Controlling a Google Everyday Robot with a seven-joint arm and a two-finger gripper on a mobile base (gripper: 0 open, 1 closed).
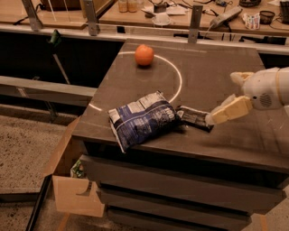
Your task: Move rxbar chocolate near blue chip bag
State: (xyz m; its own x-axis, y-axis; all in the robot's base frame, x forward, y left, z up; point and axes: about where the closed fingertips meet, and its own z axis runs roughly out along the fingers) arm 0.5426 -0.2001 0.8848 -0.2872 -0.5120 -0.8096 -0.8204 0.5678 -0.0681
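rxbar chocolate [193, 117]: lying flat on the table top, just right of the blue chip bag [142, 118]. its left end meets the bag's right edge, and i can't tell whether it touches or tucks under.
long axis: roughly left to right, dipping a little toward the right, so the bar points from the bag out toward my gripper.
gripper [222, 99]: to the right of the bar, with the arm reaching in from the right side of the table. its fingers are spread wide and hold nothing.
lower finger [228, 112]: its tip shows over the bar's right end, touching or off it, i can't say which. the other finger is raised clear above it.
bearing: the bar lies left of and slightly below the gripper, in line with the lower finger.
my read: the bar looks placed beside the bag already. i'd pull away to the right and lift.
surface: dark flat table [226, 144] with a white painted arc [177, 74]. an orange [144, 54] sits at the far side, well apart.
room: cardboard box [74, 194] on the speckled floor at lower left, cluttered wooden bench [135, 13] behind.
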